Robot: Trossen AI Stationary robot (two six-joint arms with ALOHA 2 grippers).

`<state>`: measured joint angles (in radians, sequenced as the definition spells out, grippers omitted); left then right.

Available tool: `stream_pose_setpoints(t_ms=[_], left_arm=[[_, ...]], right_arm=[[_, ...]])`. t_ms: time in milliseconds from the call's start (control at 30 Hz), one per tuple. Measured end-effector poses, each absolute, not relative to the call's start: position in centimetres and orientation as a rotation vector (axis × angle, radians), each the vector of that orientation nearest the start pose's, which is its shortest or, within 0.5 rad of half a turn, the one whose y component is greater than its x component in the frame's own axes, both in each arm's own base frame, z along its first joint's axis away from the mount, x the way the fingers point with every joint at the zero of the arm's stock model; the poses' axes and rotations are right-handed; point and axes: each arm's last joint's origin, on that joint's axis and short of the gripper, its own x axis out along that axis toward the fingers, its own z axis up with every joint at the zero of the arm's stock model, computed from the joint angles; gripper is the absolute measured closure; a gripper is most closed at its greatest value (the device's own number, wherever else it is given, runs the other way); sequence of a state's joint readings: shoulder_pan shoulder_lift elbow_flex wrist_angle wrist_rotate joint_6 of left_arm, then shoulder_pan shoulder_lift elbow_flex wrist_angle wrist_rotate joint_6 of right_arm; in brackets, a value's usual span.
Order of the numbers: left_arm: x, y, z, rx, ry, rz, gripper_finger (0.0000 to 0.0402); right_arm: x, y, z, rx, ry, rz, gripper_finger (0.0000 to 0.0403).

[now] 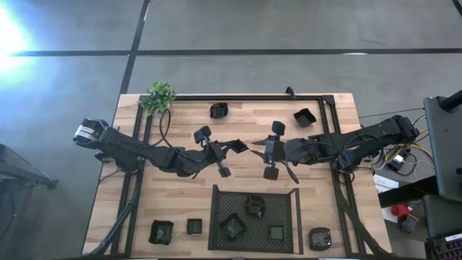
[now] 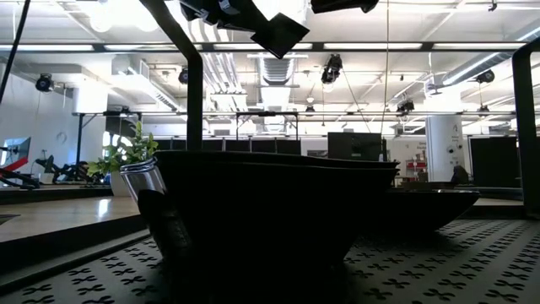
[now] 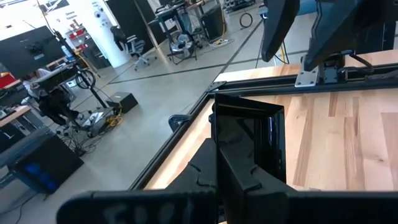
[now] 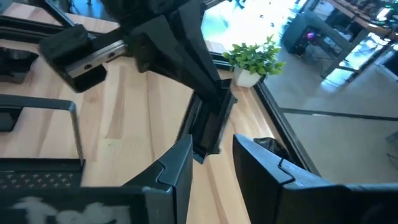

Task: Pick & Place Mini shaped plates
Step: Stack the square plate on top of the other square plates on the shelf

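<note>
Black mini plate sat pinched in my left tool; my right tool, fingers spread, faced it. Best to clamp squarely on its rim first.

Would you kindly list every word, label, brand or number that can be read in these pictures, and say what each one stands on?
No text can be read anywhere.
The mini shaped plates and mesh tray bear no markings.
The monitor in the room behind is too blurred to read.
</note>
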<state>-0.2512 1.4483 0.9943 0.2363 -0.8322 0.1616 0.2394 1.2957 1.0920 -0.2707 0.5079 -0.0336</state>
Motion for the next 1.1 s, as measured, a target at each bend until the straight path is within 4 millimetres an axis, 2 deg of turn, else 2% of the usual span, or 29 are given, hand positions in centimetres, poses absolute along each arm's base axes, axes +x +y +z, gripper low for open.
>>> stream_pose_setpoints(t_ms=[200,367,567,833,1100], left_arm=[[31.5,-5.9,29.3,0.27,0.236,0.563,0.0401],[31.5,-5.9,29.3,0.27,0.235,0.561,0.0401],[31.4,-6.2,29.3,0.273,0.236,0.55,0.0401],[31.4,-6.2,29.2,0.279,0.246,0.549,0.0401],[31.4,-6.2,29.2,0.278,0.245,0.547,0.0401]], right_arm=[[28.1,5.8,32.4,-0.186,0.442,-0.108,0.0292],[29.2,5.9,32.0,-0.162,0.405,-0.124,0.0289],[30.1,6.0,30.9,-0.256,0.441,-0.127,0.0287],[30.0,5.7,31.5,-0.264,0.426,-0.243,0.0294],[30.0,5.7,31.2,-0.231,0.432,-0.254,0.0292]])
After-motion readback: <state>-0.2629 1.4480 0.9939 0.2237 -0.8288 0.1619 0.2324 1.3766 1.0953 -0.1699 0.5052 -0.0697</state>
